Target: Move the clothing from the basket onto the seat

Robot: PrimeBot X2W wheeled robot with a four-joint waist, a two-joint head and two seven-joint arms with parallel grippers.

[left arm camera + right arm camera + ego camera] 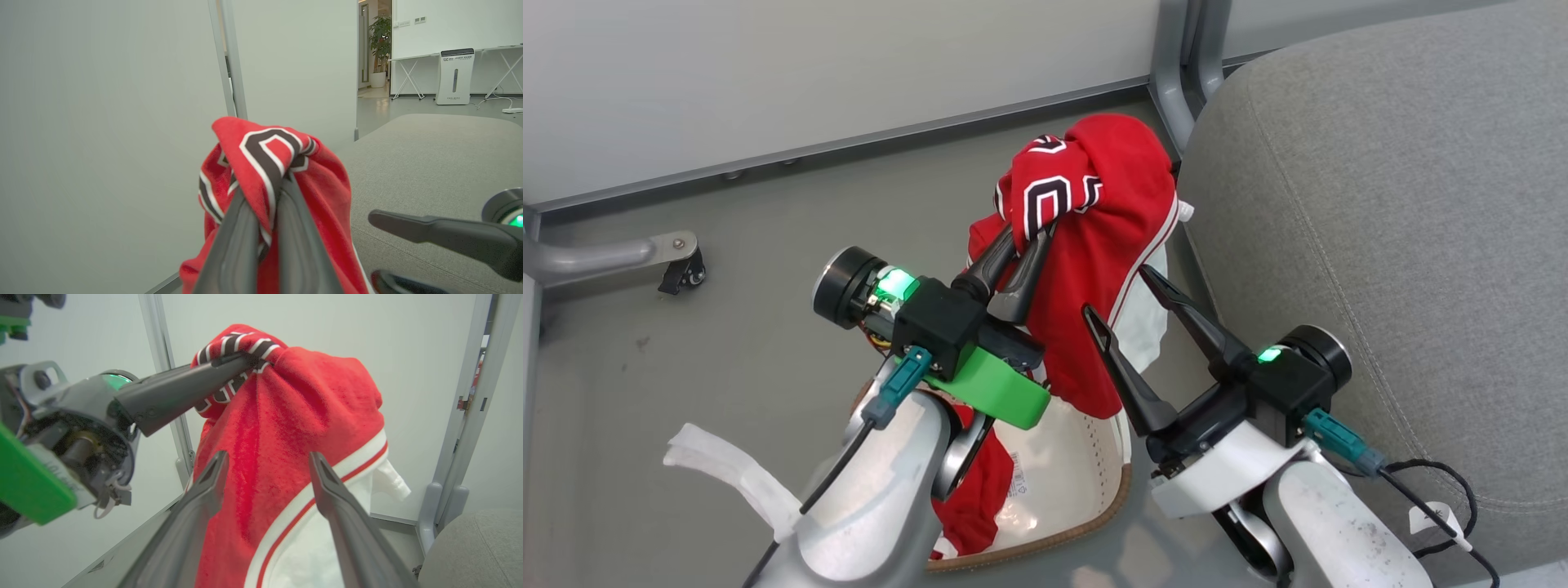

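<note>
Red jersey (1111, 245) pinched between left fingers (990, 260), above basket (1078, 465).

Holds the left tool (1033, 233) high, both fingers pinched together on a fold of the jersey (1111, 245). Sets the right tool (1115, 290) just beside it and lower, fingers spread wide, gripping nothing, tips pointing up near the hanging cloth.

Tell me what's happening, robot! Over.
Left gripper shut on jersey, held above basket. Right gripper open beside it. More red cloth lies in basket. Seat to the right; grey post close behind jersey.
</note>
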